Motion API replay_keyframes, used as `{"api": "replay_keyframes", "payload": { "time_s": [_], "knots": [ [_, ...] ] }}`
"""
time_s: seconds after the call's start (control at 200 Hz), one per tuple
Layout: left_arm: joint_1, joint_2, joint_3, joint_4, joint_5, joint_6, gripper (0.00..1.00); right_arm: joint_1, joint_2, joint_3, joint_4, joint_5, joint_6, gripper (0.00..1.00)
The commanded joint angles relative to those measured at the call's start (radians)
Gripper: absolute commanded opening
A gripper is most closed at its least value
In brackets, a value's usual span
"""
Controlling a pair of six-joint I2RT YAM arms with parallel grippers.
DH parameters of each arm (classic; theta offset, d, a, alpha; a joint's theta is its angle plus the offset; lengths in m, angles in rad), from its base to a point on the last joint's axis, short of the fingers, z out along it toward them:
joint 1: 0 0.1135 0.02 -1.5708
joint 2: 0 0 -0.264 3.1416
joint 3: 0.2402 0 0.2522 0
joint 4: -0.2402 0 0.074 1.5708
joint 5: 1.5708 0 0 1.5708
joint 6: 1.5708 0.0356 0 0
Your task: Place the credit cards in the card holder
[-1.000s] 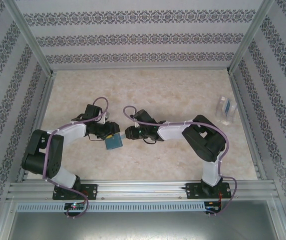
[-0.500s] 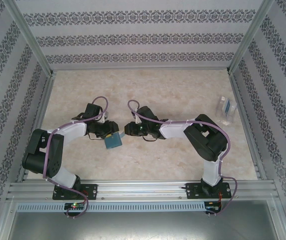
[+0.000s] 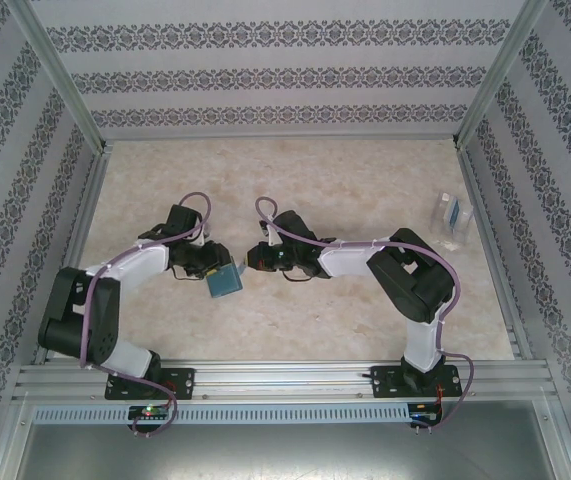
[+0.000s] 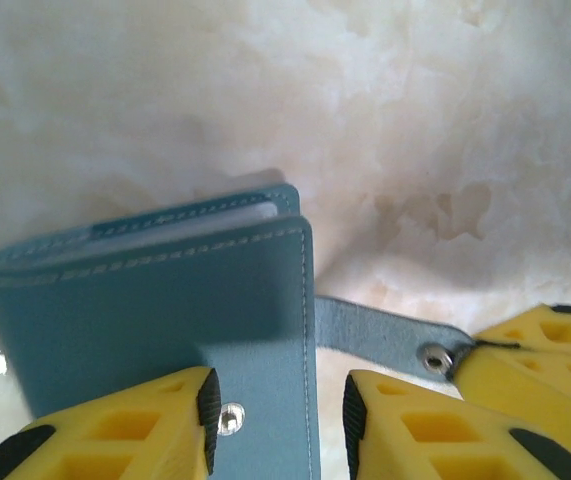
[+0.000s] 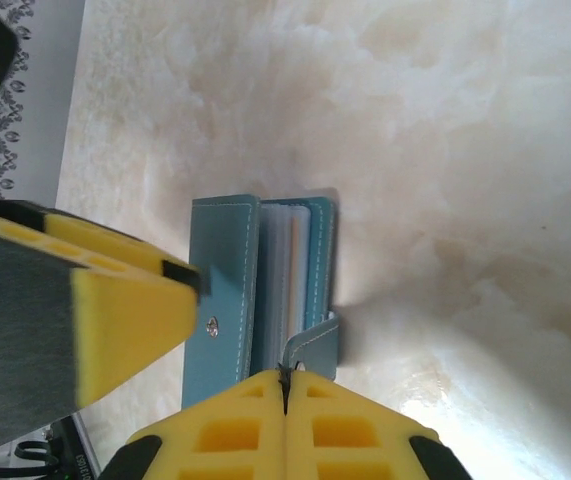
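The teal card holder (image 4: pixel 145 300) lies folded between my two grippers near the table's middle (image 3: pixel 224 285). Its open edge shows clear sleeves and thin credit card edges (image 5: pixel 291 262) between the two covers. My right gripper (image 5: pixel 285 378) is shut on the tip of the holder's snap strap (image 5: pixel 317 345), pulled out sideways from the holder. My left gripper (image 4: pixel 280 420) stands open over the front cover. One of its fingers (image 4: pixel 165 430) overlaps the cover beside the snap dot (image 4: pixel 230 418); the other pad hangs off the cover's edge, not touching.
A clear plastic stand (image 3: pixel 450 218) with something blue and white in it sits by the right wall. Patterned walls and metal posts enclose the marbled table (image 3: pixel 345 190). Open tabletop stretches behind and in front of the grippers.
The right gripper has shut onto the strap tip and edged left toward the holder. The left gripper's jaws have narrowed a little; the holder has barely moved.
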Motion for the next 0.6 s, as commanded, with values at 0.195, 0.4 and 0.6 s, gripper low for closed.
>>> {"api": "replay_keyframes", "payload": {
  "time_s": [0.195,0.4,0.6],
  "knots": [
    [0.052,-0.206,-0.053,-0.183,-0.149,0.005,0.32,0.039,0.039,0.063,0.016,-0.044,-0.007,0.01],
    [0.056,-0.168,-0.150,-0.088,-0.159,-0.023,0.15,0.053,0.044,0.103,-0.032,-0.042,-0.020,0.01],
    [0.054,-0.135,-0.184,0.041,-0.098,-0.039,0.18,0.074,0.068,0.136,-0.063,-0.043,-0.017,0.01]
  ]
}}
